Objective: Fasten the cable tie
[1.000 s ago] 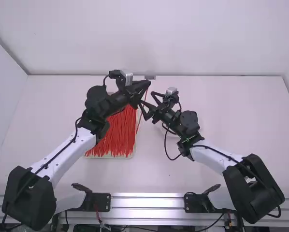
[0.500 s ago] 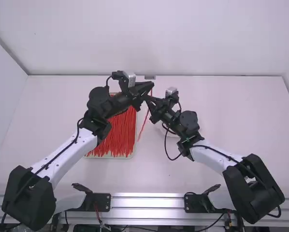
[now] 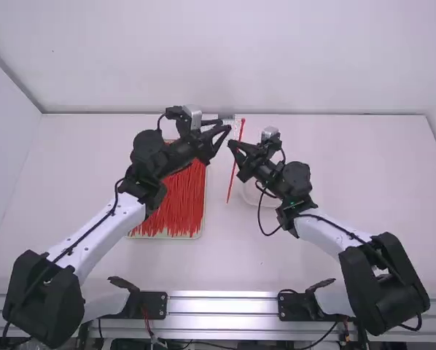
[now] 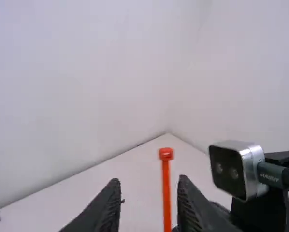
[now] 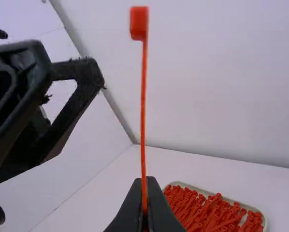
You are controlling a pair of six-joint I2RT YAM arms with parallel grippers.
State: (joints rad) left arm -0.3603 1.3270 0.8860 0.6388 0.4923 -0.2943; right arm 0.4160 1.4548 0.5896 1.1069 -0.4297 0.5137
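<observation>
Red cable tie [image 5: 143, 106] upright, pinched in right pincer [image 5: 144, 205].

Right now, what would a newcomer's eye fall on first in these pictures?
First comes the single red cable tie, held upright with its head on top in the shut right pincer, over the far middle of the table. Next comes the heap of red ties on the tray under the left arm. The left pincer stands open close to the held tie.
</observation>
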